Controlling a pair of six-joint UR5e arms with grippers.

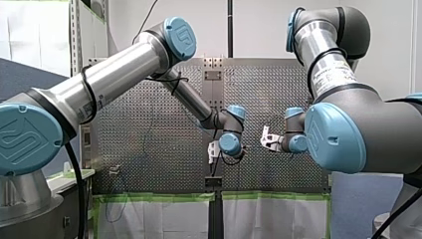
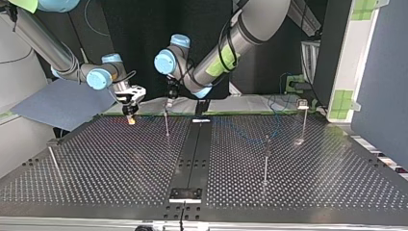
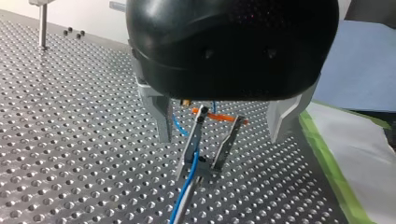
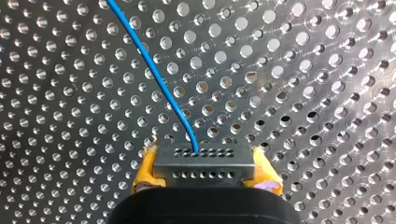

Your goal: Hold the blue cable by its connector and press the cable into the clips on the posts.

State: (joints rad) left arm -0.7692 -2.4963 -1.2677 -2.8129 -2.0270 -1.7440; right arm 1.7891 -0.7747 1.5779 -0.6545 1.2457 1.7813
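- The right end effector (image 4: 205, 173) has its yellow pads (image 4: 144, 170) squeezed on the grey connector (image 4: 205, 161).
- The blue cable (image 4: 154, 79) comes out of the connector, above the tabletop (image 4: 303, 93).
- The left end effector (image 3: 219, 119) is spread wide above a clip (image 3: 192, 142), where the cable passes.

The front view looks from behind and above the arms (image 1: 114, 74) over the perforated bench (image 1: 149, 149), the top view faces them low from across it — both share that bench — while the wrist views sit close, the left over my left hand (image 3: 222, 135), the right on the connector (image 4: 205, 163) in my right hand (image 4: 205, 176).
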